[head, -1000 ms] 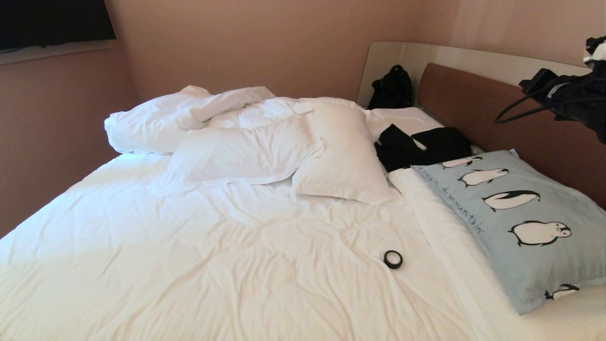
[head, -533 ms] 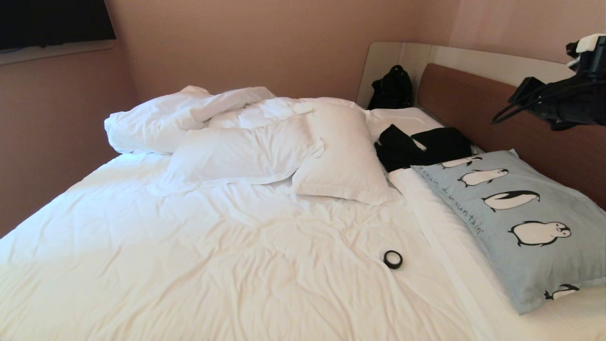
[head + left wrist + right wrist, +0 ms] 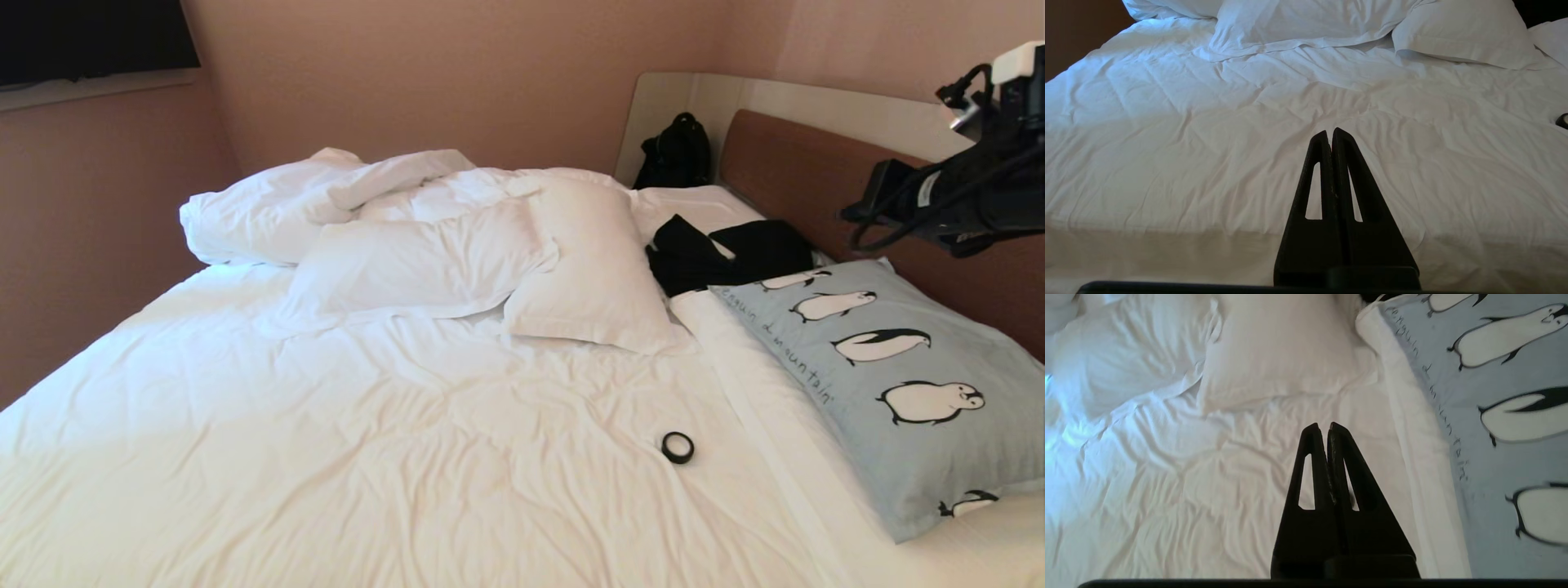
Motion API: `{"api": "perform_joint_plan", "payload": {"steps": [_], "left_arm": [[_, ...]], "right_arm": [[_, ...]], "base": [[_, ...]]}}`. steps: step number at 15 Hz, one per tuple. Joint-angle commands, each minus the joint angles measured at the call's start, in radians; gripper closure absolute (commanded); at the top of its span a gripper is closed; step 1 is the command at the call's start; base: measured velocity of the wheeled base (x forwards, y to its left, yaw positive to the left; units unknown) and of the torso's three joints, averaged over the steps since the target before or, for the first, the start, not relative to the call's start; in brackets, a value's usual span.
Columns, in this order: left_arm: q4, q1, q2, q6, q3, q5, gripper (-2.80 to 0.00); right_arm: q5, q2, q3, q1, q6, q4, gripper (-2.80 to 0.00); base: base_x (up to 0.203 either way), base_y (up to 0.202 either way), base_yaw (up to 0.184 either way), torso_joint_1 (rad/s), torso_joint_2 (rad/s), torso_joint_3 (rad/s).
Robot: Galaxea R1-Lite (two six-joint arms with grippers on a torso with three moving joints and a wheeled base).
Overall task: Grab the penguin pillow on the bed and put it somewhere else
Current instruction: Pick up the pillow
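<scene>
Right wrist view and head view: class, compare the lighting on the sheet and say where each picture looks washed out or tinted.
Head view: the bed sheet glows brightest, nearly blown out, at its near left part. Right wrist view: a bluish glare tints the sheet at one edge, away from the penguin pillow, whose lettering looks soft.

L gripper (image 3: 1331,132) fingers pressed together, empty, hovering over wrinkled white sheets of the bed (image 3: 1188,134). Two white pillows (image 3: 1306,22) at far side; small dark object (image 3: 1562,120) at frame edge.
</scene>
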Motion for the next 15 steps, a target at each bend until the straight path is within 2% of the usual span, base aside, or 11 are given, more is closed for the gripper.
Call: {"api": "perform_joint_plan", "payload": {"steps": [1,4,8,11,15], "left_arm": [[0.000,0.000,0.000,-0.001,0.002,0.000,0.00],[0.000,0.000,0.000,-0.001,0.002,0.000,0.00],[0.000,0.000,0.000,-0.001,0.002,0.000,0.00],[0.000,0.000,0.000,-0.001,0.002,0.000,0.00],[0.000,0.000,0.000,-0.001,0.002,0.000,0.00]], "right_arm": [[0.062,-0.193,0.152,0.036,-0.016,0.021,0.00],[0.110,-0.321,0.372,0.045,-0.015,0.013,0.00],[0.167,-0.505,0.704,0.024,-0.018,-0.092,0.00],[0.180,-0.683,0.835,0.020,-0.024,-0.114,0.00],[0.141,-0.904,0.936,0.019,-0.036,-0.092,0.00]], "base": [[0.000,0.000,0.000,0.000,0.00,0.000],[0.000,0.000,0.000,0.000,0.00,0.000],[0.000,0.000,0.000,0.000,0.00,0.000],[0.000,0.000,0.000,0.000,0.00,0.000],[0.000,0.000,0.000,0.000,0.00,0.000]]}}
